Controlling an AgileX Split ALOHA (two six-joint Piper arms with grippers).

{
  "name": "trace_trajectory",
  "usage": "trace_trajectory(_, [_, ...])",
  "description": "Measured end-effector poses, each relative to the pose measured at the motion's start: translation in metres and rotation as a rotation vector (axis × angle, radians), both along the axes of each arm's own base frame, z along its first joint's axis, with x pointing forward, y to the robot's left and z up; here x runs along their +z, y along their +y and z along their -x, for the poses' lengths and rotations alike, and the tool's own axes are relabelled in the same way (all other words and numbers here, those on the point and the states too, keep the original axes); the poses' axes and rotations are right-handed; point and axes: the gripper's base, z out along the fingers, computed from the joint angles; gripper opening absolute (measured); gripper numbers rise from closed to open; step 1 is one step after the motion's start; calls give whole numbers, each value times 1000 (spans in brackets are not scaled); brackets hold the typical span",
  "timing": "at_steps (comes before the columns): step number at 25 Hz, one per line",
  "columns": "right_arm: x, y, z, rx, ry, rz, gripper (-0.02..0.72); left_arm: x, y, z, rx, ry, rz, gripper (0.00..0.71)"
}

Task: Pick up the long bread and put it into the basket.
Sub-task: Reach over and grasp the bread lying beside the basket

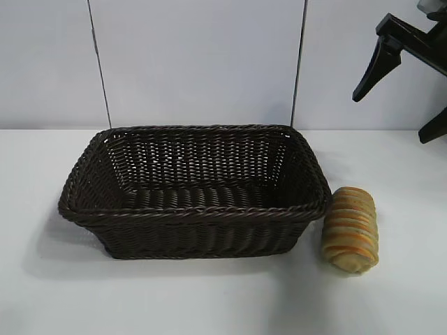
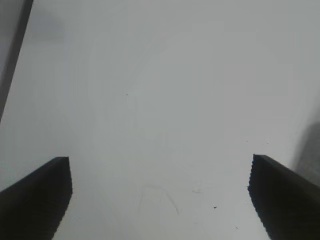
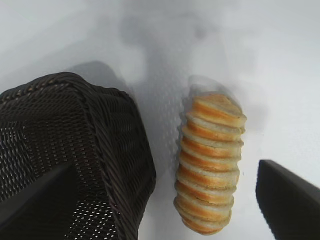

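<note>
The left gripper (image 2: 160, 200) is out of the exterior view; its own wrist camera shows only two dark fingers spread wide over bare white table (image 2: 160, 100), holding nothing. The right gripper (image 1: 398, 84) is cut off at the exterior view's upper right corner, jaws wide and empty. There is one basket (image 1: 192, 209), nothing visible inside, and one long bread (image 1: 350, 229). The bread lies on the table just beside the basket's right end, toward the front edge, below and in front of the right gripper, between its fingers in the right wrist view.
</note>
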Motion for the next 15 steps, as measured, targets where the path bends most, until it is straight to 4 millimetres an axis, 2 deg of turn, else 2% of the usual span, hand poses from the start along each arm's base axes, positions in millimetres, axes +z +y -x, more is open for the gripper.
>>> trace_trajectory(4, [0,0,0,6,-2,3,695,55,-22,64,-6,-174,-57,694])
trace_trajectory(8, [0,0,0,15,-6,7,695,93,-57,128,-77,-341,-99,694])
trace_trajectory(11, [0,0,0,22,-9,10,695,109,-80,173,-167,-444,-108,694])
trace_trajectory(13, [0,0,0,23,-10,10,695,112,-89,202,-206,-494,-116,694])
trace_trajectory(15, [0,0,0,26,-11,12,695,106,-92,233,-220,-523,-136,694])
